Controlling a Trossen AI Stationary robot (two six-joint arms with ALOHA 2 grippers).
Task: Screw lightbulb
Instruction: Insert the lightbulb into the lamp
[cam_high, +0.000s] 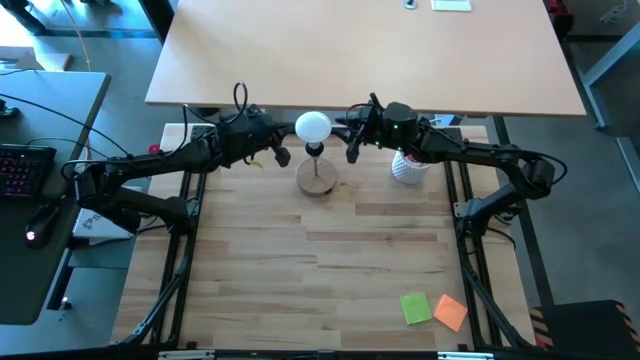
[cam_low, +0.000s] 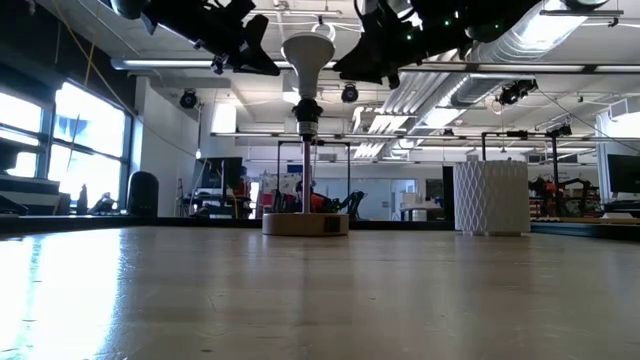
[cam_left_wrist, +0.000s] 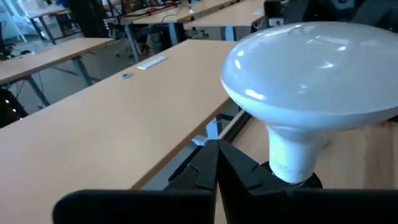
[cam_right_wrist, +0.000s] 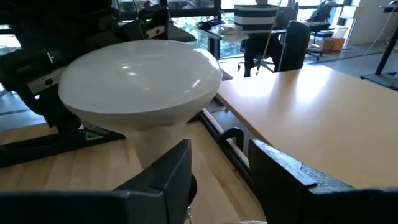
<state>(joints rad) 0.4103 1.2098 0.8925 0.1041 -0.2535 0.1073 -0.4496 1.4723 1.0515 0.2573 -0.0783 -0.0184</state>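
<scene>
The white lightbulb (cam_high: 313, 126) stands upright, globe up, with its narrow end in the black socket (cam_low: 308, 108) on the post of the round wooden lamp base (cam_high: 317, 178). My left gripper (cam_high: 280, 152) hovers just left of the bulb, shut and holding nothing. In the left wrist view its closed fingertips (cam_left_wrist: 216, 149) sit beside the bulb's neck (cam_left_wrist: 291, 152). My right gripper (cam_high: 352, 148) hovers just right of the bulb and is open. In the right wrist view the bulb (cam_right_wrist: 140, 78) lies off to one side of its fingers (cam_right_wrist: 217, 149), not between them.
A white ribbed cup (cam_high: 408, 168) stands on the table under my right arm, right of the lamp base. Green (cam_high: 415, 308) and orange (cam_high: 451, 312) sticky notes lie near the front right corner. A larger light-wood table (cam_high: 360, 50) adjoins the far edge.
</scene>
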